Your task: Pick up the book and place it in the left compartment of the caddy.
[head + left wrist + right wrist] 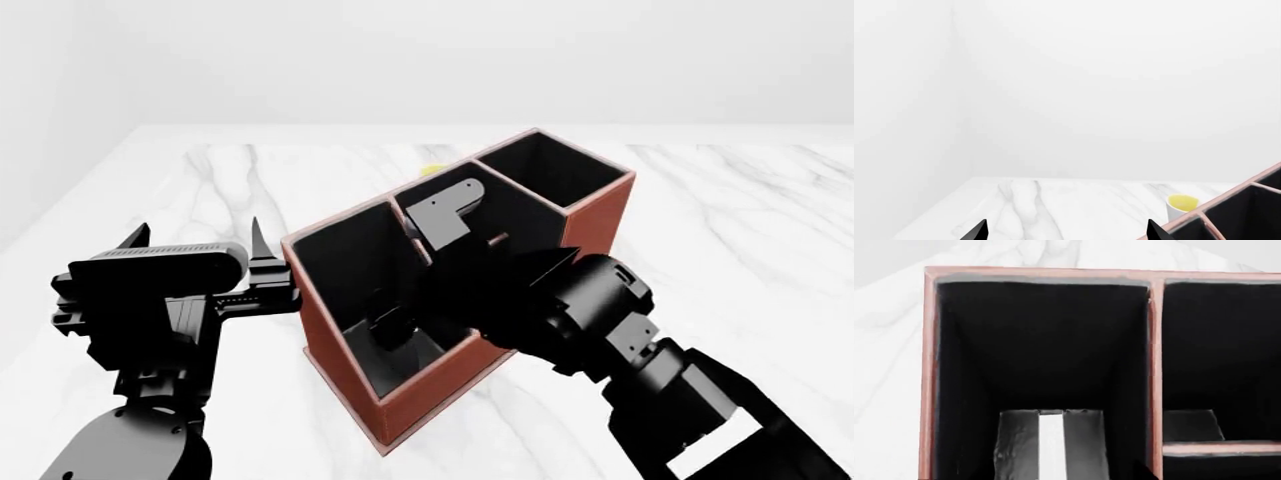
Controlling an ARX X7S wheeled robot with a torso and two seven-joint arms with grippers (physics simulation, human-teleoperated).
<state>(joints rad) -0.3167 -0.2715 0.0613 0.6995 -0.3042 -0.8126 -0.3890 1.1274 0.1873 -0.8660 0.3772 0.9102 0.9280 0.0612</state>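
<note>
Much of the right gripper [400, 325] is hidden: its black, blocky wrist reaches over the caddy's [587, 225] rim and the fingers sink into the left compartment [354, 265], where black on black makes them hard to read. In the right wrist view, the compartment's dark grey floor flanks a narrow white strip that looks like the book's [1051, 445] page edges, cut off at the frame's edge; the jaws are open wide, clear of the book inside that bay. The book's covers and spine cannot be made out.

The left gripper [1066, 231] shows only two black pointed fingertips [978, 231] in its own view, spread well apart with nothing between them. In the head view it hovers just beside the caddy's left wall, over the table [200, 190].

The caddy is a reddish-brown box with a matte black lining and a pale rim (its far end bay stands taller). Thin partitions split it into rectangular bays.

The table is white marble with soft grey veins. Beyond the caddy sits a small white cup [1181, 205] with yellow contents, partly hidden by the rim.
</note>
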